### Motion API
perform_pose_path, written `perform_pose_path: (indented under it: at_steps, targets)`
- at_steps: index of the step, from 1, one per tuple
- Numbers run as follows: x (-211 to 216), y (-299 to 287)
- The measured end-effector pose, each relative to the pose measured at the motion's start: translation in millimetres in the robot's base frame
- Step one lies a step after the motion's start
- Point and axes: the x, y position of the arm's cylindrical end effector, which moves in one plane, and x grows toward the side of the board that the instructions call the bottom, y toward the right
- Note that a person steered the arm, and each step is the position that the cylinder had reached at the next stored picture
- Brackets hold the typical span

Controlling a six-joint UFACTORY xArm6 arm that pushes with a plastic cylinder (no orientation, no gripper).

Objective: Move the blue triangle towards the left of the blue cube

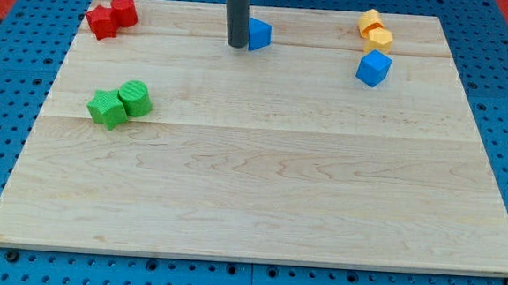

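The blue triangle (260, 34) lies near the view's top, a little left of centre. My tip (237, 45) stands right at its left side, touching or nearly touching it; the rod hides the block's left edge. The blue cube (373, 68) sits well to the right of the triangle, in the view's upper right, just below two yellow blocks.
Two yellow blocks (375, 31) sit touching each other above the blue cube. A red star-like block (101, 22) and a red cylinder (124, 11) are at the top left. A green star (106, 109) and a green cylinder (136, 98) sit at the left. The wooden board (259, 196) lies on a blue perforated table.
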Motion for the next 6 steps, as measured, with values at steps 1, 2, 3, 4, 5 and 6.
perform_pose_path:
  at_steps: [1,2,3,4,5,6]
  targets:
    - [-33,-15]
    - [-68,-55]
    - [-74,3]
    - [-56,31]
    - [-27,15]
    - [-3,48]
